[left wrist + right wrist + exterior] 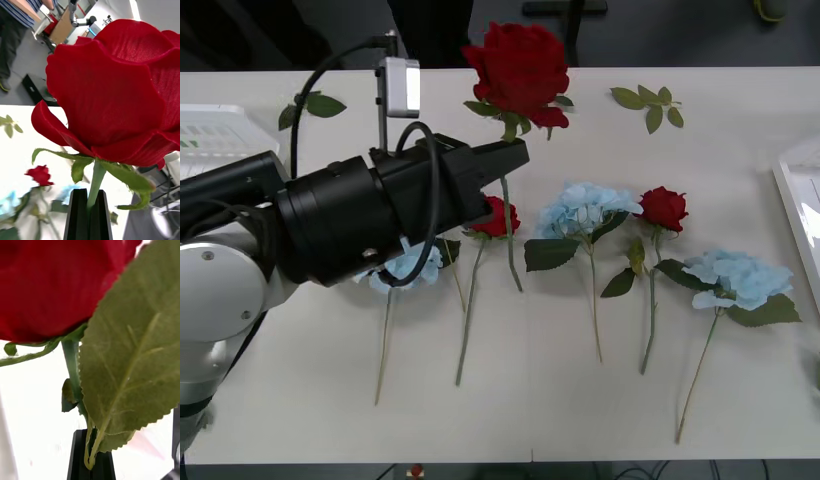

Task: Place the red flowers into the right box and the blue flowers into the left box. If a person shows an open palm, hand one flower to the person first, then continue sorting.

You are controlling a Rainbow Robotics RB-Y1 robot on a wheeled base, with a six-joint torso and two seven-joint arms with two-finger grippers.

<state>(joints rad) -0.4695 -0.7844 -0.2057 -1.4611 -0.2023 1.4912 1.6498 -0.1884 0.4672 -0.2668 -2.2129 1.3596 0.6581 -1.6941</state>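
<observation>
White table [580,400] is carrying the remaining flowers; my left gripper [515,158] fingers are clamping a red rose [520,65] stem toward twelve o'clock, risking slipping since it's thin

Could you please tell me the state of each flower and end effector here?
Left end effector: shut on the raised red rose, at its stem.
Right end effector: shut on a rose stem.
Other two red roses: lying on the table.
Blue flowers: lying on the table, unsorted.
</observation>
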